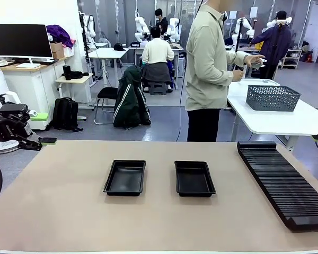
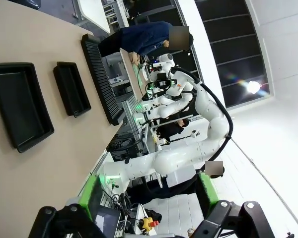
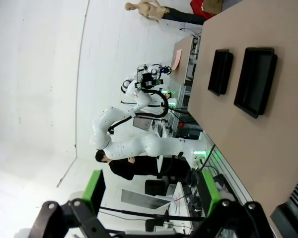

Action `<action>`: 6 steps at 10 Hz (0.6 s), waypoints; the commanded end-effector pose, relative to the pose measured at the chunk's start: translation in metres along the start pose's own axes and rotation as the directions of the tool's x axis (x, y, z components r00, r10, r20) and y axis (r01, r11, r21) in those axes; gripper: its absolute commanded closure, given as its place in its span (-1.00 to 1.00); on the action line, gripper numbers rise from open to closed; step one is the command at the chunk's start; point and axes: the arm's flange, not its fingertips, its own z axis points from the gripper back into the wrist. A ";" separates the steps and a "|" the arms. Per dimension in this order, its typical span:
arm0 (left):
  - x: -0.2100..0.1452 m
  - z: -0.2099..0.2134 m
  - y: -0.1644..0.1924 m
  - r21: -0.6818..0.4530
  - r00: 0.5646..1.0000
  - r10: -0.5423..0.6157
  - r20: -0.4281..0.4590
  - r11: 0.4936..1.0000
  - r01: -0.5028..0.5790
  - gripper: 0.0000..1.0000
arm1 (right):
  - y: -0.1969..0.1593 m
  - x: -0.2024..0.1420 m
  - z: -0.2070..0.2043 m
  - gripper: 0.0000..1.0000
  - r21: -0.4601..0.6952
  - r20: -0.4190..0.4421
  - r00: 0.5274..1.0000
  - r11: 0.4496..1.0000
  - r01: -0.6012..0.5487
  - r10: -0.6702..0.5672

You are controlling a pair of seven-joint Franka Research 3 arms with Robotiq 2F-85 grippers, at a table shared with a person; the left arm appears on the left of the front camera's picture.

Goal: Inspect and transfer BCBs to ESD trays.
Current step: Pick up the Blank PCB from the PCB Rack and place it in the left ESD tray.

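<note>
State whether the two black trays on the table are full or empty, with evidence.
Empty. The left ESD tray and the right ESD tray both show bare black floors in the front view, with nothing lying inside.

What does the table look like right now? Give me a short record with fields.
Left tray: left tray at mid-table, empty
Right tray: right tray beside it, apart, empty
Rack: rack along the table's right side
Person: person at the far side, turned toward the basket on another table
Left gripper: left gripper open, holding nothing
Right gripper: right gripper open, holding nothing
Progress: no board in either tray yet
</note>
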 end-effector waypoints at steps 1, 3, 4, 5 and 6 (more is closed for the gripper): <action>-0.007 -0.004 -0.002 0.037 1.000 0.007 0.007 0.999 -0.008 -1.00 | 0.001 -0.008 -0.010 -1.00 -0.044 0.036 0.999 0.999 0.002 0.000; -0.008 -0.003 -0.004 0.029 1.000 0.012 0.022 1.000 -0.012 -1.00 | 0.000 -0.011 -0.017 -1.00 -0.087 0.074 0.997 0.996 -0.027 0.033; -0.006 -0.001 -0.005 0.010 0.999 0.033 0.029 0.999 -0.034 -1.00 | -0.002 -0.013 -0.020 -1.00 -0.107 0.077 0.996 0.994 -0.037 0.045; -0.005 -0.001 -0.006 0.008 0.998 0.053 0.025 0.999 -0.053 -1.00 | -0.003 -0.014 -0.020 -1.00 -0.107 0.085 0.995 0.994 -0.032 0.042; -0.003 0.000 -0.006 0.012 0.996 0.082 0.026 0.997 -0.082 -1.00 | -0.004 -0.016 -0.021 -1.00 -0.118 0.089 0.995 0.993 -0.025 0.035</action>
